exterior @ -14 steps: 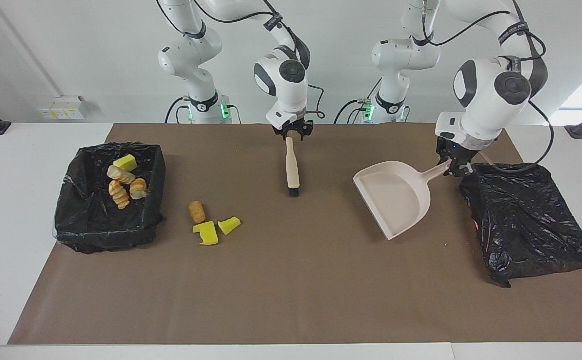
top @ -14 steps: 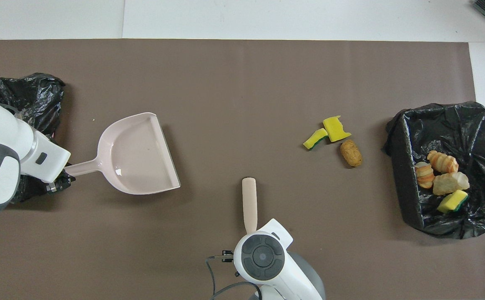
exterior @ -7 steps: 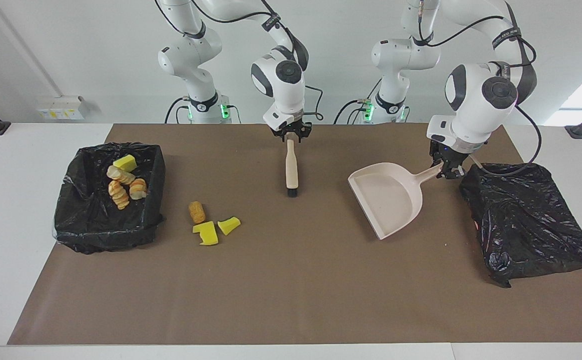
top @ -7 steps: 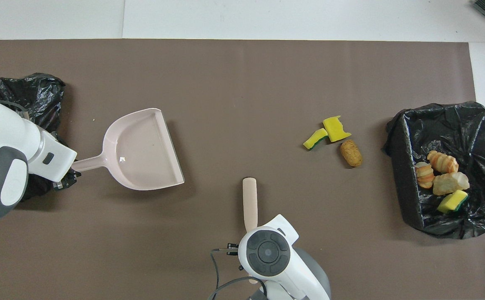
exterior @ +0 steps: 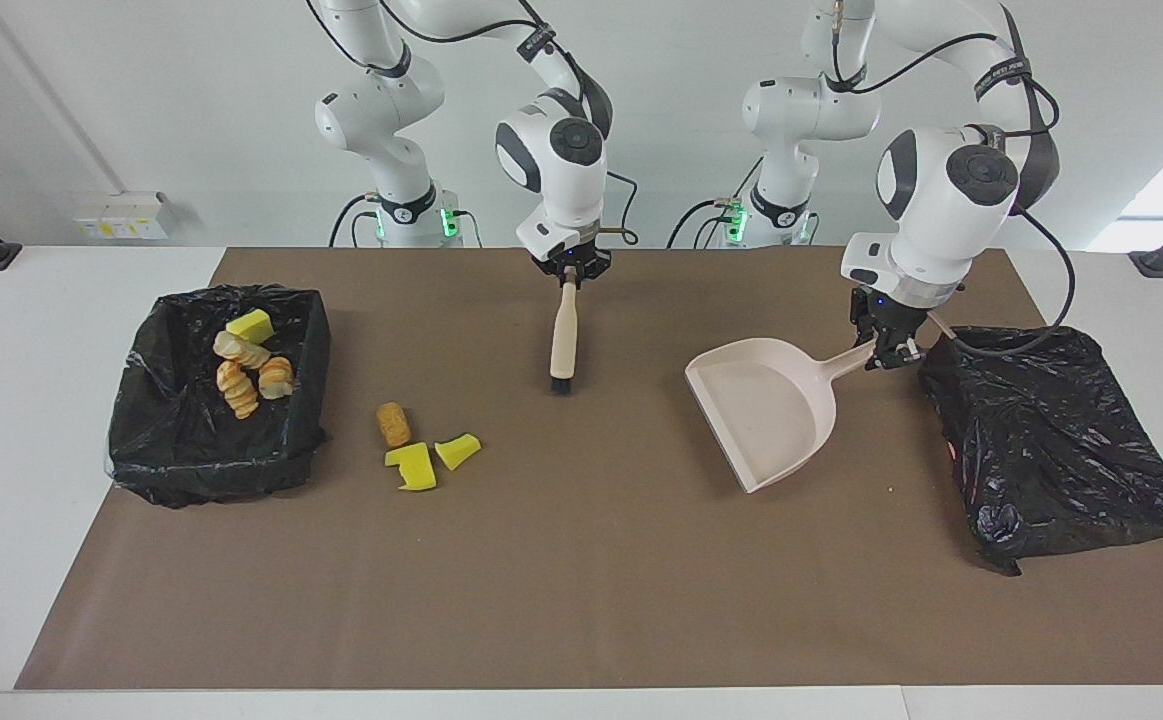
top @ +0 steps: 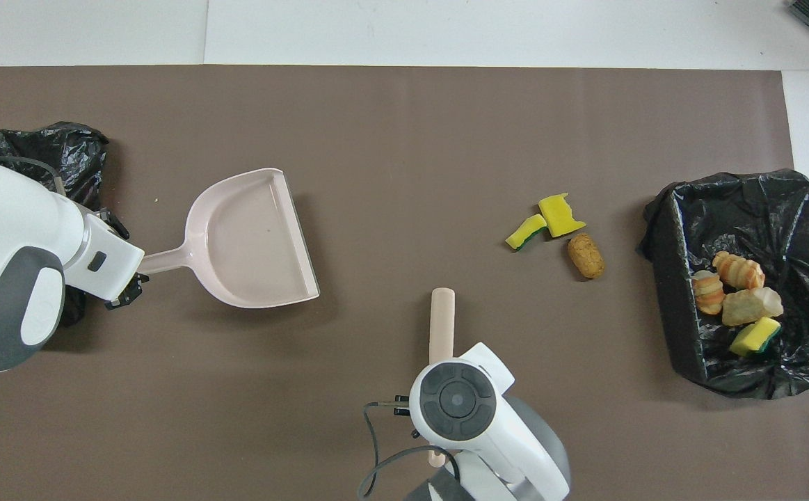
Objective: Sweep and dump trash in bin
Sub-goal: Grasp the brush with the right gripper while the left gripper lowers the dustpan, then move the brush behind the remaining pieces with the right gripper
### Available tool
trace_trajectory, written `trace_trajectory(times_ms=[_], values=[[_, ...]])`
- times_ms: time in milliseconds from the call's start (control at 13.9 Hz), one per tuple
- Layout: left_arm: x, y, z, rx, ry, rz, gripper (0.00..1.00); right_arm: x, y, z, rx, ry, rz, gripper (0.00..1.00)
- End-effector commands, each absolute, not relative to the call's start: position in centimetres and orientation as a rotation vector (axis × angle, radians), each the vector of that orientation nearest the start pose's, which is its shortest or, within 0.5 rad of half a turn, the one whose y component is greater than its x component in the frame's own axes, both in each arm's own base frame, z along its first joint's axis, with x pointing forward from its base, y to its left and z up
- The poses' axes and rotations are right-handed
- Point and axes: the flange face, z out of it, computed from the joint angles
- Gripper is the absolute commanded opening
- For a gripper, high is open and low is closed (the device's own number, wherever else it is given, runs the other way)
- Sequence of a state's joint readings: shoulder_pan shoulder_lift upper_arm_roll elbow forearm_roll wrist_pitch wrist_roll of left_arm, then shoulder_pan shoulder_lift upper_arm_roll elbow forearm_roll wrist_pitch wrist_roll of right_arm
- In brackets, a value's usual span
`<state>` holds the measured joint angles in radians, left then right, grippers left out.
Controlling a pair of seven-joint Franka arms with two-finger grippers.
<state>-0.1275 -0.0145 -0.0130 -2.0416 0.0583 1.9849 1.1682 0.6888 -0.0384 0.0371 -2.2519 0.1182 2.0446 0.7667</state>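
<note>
Three pieces of trash lie on the brown mat beside the bin: a tan lump (exterior: 394, 424) (top: 588, 255) and two yellow wedges (exterior: 413, 468) (exterior: 458, 450) (top: 561, 216). The black-lined bin (exterior: 191, 470) (top: 672, 313) at the right arm's end holds several more scraps (exterior: 241, 375). My right gripper (exterior: 569, 272) is shut on the top of the brush handle (exterior: 563, 335) (top: 442, 323), bristles down. My left gripper (exterior: 886, 352) (top: 136, 275) is shut on the handle of the pink dustpan (exterior: 766, 405) (top: 251, 240), whose mouth faces the trash.
A crumpled black bag (exterior: 1051, 440) (top: 56, 153) lies at the left arm's end of the mat, beside the left gripper. Open mat lies between dustpan, brush and trash. The mat's edge borders white table on three sides.
The right gripper closed on the brush handle and shifted the brush a little toward the trash. The left arm carried the dustpan toward the middle of the mat.
</note>
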Motion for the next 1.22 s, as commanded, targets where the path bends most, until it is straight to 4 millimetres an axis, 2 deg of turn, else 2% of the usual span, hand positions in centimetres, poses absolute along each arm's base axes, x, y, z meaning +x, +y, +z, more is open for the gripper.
trace_trajectory(times_ms=[0, 72, 143, 287, 430, 574, 861, 932, 1148], values=[[53.5, -8.9, 44.6, -2.414, 1.966, 0.07, 0.0, 39.2, 29.4, 41.2, -3.191, 0.123, 0.258, 0.0], [53.3, -9.9, 44.3, -2.409, 1.977, 0.077, 0.0, 40.1, 28.1, 41.7, -3.233, 0.12, 0.262, 0.0], [52.9, -11.6, 43.9, -2.384, 2.009, 0.082, 0.0, 40.6, 26.8, 41.5, -3.284, 0.105, 0.262, 0.0], [53.2, -12.6, 43.0, -2.413, 1.97, 0.074, 0.0, 42.1, 23.9, 41.1, -3.337, 0.15, 0.24, 0.0], [52.8, -15.3, 42.2, -2.42, 1.959, 0.076, 0.0, 44.0, 20.8, 40.6, -3.38, 0.188, 0.203, 0.0], [52.4, -19.0, 41.5, -2.457, 1.894, 0.024, 0.0, 46.3, 16.2, 40.0, -3.42, 0.095, 0.208, 0.0], [51.9, -21.0, 41.6, -2.491, 1.845, 0.008, 0.0, 49.1, 8.1, 38.6, -3.456, -0.124, 0.146, 0.0], [51.8, -21.1, 41.4, -2.491, 1.846, 0.015, 0.0, 49.5, 6.8, 38.2, -3.447, -0.156, 0.15, 0.0], [51.5, -22.7, 39.9, -2.504, 1.833, 0.034, 0.0, 49.8, 7.0, 34.6, -3.431, -0.226, 0.212, 0.0]])
